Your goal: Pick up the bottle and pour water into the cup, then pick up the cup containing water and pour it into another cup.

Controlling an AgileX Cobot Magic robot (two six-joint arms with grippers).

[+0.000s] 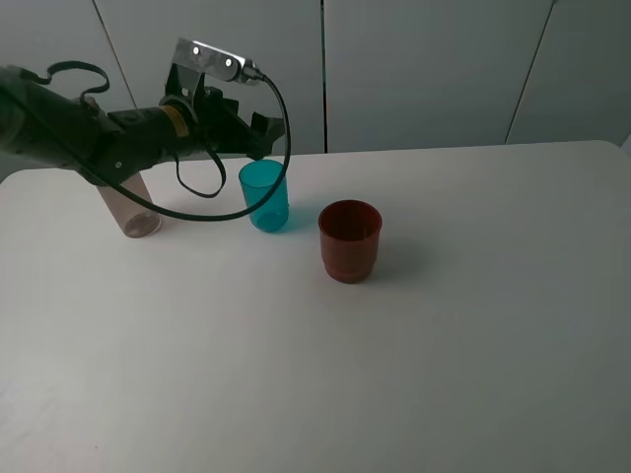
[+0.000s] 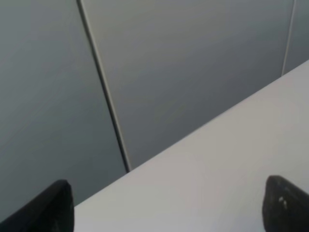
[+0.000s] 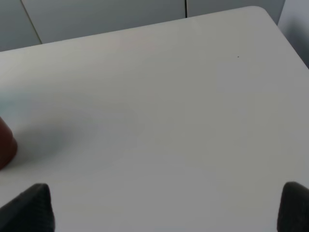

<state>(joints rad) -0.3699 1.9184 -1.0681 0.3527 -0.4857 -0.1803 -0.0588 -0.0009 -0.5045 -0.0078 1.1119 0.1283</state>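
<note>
The smoky grey-brown bottle (image 1: pixel 128 207) stands at the table's far left, its upper part hidden behind my left arm. The teal cup (image 1: pixel 264 195) stands upright right of it. The dark red cup (image 1: pixel 349 239) stands right of and nearer than the teal one. My left gripper (image 1: pixel 261 138) hovers just behind and above the teal cup's rim. It is open and empty in the left wrist view (image 2: pixel 169 193), which shows only table and wall. My right gripper (image 3: pixel 164 197) is open and empty over bare table, and is out of the exterior high view. A sliver of the red cup (image 3: pixel 5 142) shows at that view's edge.
The white table (image 1: pixel 444 345) has grey wall panels (image 1: pixel 424 69) right behind its far edge. A black cable (image 1: pixel 227 207) loops down from the left wrist beside the teal cup.
</note>
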